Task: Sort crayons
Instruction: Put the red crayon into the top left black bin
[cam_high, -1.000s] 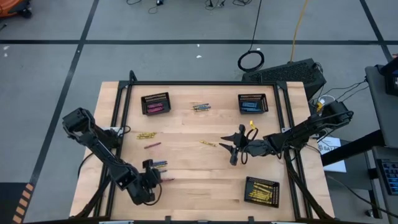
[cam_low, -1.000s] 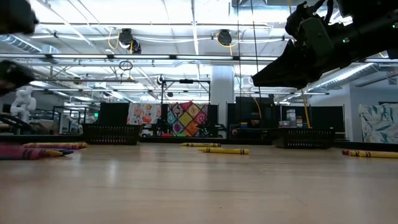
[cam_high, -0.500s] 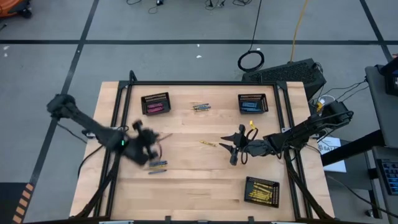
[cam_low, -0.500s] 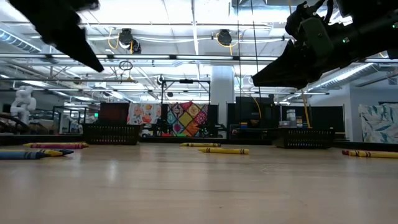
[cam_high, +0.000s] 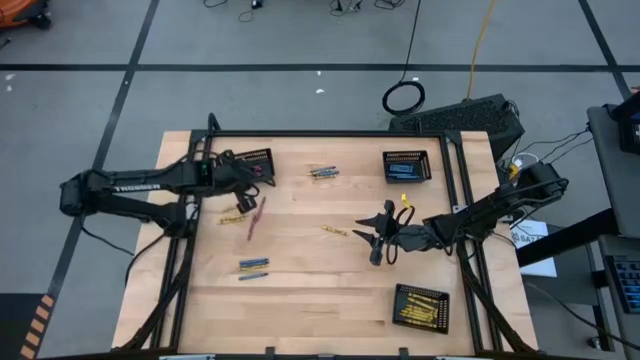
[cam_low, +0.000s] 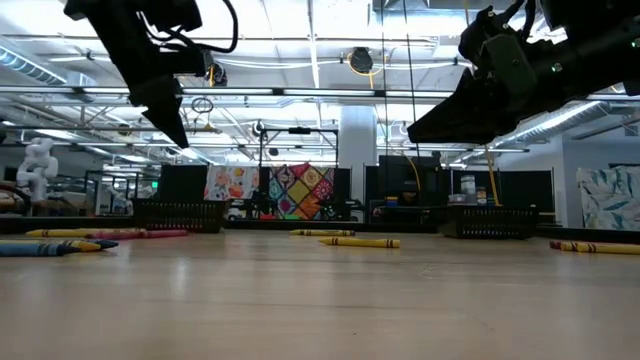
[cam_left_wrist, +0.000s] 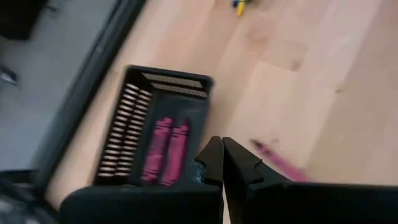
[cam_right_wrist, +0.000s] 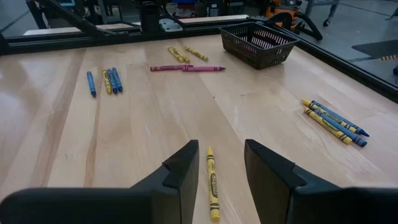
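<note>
My left gripper (cam_high: 258, 178) (cam_left_wrist: 222, 155) hangs shut in the air at the near edge of the black mesh basket (cam_high: 250, 165) that holds pink crayons (cam_left_wrist: 165, 149); I see nothing between its fingers. Two pink crayons (cam_right_wrist: 186, 68) (cam_high: 255, 215) lie end to end on the table, just nearer than that basket. My right gripper (cam_high: 362, 235) (cam_right_wrist: 221, 165) hovers open above the table's middle. A yellow crayon (cam_right_wrist: 212, 186) lies flat on the wood below the gap between its fingers.
A basket with blue crayons (cam_high: 406, 165) stands at the far right and one with yellow crayons (cam_high: 420, 305) at the near right. Loose crayons lie in groups: blue and yellow (cam_high: 322, 172), yellow (cam_high: 235, 217), blue (cam_high: 253, 265). A black frame edges the table.
My left gripper has swung from the table's near left corner toward the far edge and upward to the pink basket, opening on the way and shutting again. The pink crayon that lay beside it near the front now lies farther back, end to end with the other pink crayon.
</note>
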